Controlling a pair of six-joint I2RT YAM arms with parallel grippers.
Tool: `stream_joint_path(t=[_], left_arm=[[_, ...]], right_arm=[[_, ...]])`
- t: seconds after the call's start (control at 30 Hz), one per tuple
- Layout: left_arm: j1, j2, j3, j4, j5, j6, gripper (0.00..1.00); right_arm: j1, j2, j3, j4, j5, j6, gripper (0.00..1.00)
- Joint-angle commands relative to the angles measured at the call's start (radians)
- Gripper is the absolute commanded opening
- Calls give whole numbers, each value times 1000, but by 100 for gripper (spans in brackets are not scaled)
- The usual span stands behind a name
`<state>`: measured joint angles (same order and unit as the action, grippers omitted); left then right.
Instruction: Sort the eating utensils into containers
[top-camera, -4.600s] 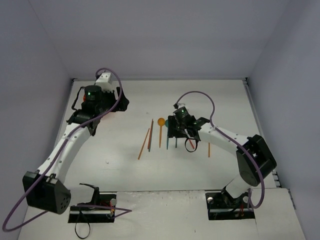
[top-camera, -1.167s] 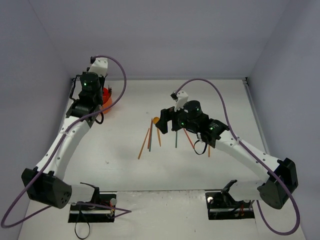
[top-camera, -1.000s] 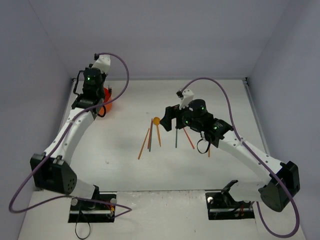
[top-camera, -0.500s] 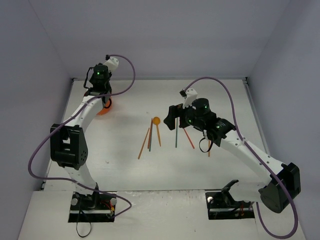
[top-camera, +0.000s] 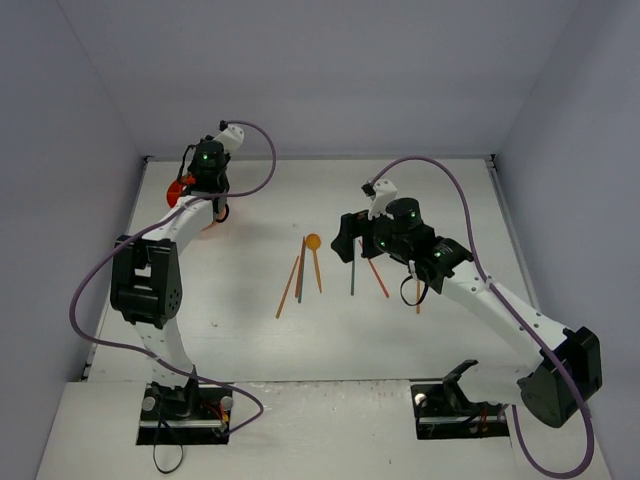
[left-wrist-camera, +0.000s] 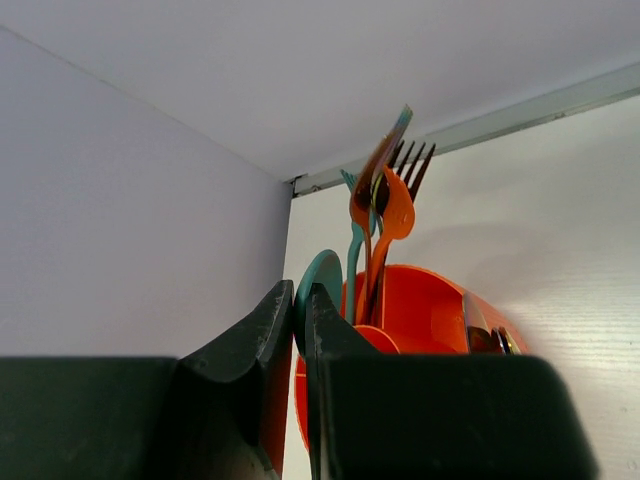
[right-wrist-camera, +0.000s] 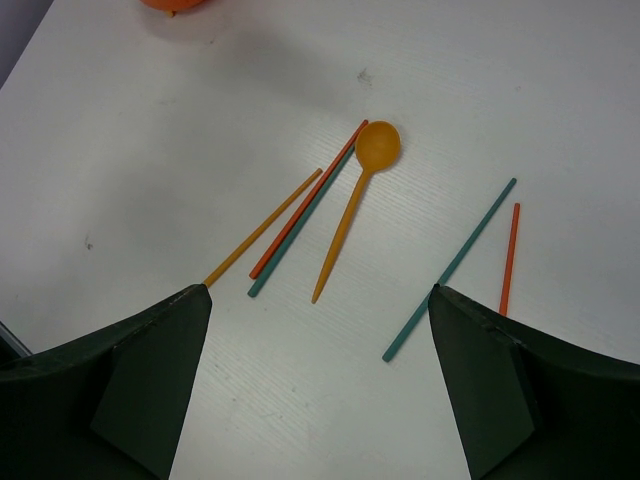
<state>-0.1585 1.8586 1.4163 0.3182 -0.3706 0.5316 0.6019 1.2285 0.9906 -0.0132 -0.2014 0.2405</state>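
My left gripper (left-wrist-camera: 298, 292) is shut on a teal spoon (left-wrist-camera: 320, 282) whose bowl pokes up between the fingers. Right behind it stands the orange-red container (left-wrist-camera: 440, 315), holding upright orange spoons and teal and dark forks (left-wrist-camera: 392, 195). From above, the left gripper (top-camera: 207, 192) hangs at that container (top-camera: 177, 190) in the back left corner. My right gripper (right-wrist-camera: 320, 290) is open above the table with nothing between its fingers. Below it lie an orange spoon (right-wrist-camera: 360, 190), a yellow chopstick (right-wrist-camera: 262, 228), a red one (right-wrist-camera: 305, 200), two teal ones (right-wrist-camera: 450, 270) and another orange one (right-wrist-camera: 509, 258).
The loose utensils lie mid-table in the top view, around the orange spoon (top-camera: 314, 255). One more orange chopstick (top-camera: 418, 298) lies partly under the right arm. Walls close the table at the back and on both sides.
My left arm has swung back and left, over the container in the corner, still shut on the teal spoon. The right gripper has risen and opened wider.
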Motion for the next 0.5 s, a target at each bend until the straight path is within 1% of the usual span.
stream_joint_path(t=[0.0, 0.1, 0.17, 0.3, 0.37, 0.47], left_arm=[[-2, -37, -17, 101, 0, -3, 2], [-9, -47, -47, 100, -6, -12, 6], [-19, -57, -65, 99, -11, -12, 12], [-30, -79, -91, 99, -25, -30, 18], [-44, -94, -102, 97, -31, -35, 24], [-58, -121, -118, 94, -38, -55, 26]], right_arm=[[-7, -28, 2, 35, -21, -5, 88], [-8, -24, 3, 36, -21, -7, 88], [-8, -20, 1, 36, -25, -7, 88], [-8, -15, -4, 38, -30, -7, 88], [-8, -15, -6, 38, -35, -7, 88], [-8, -17, -9, 38, -39, -4, 88]])
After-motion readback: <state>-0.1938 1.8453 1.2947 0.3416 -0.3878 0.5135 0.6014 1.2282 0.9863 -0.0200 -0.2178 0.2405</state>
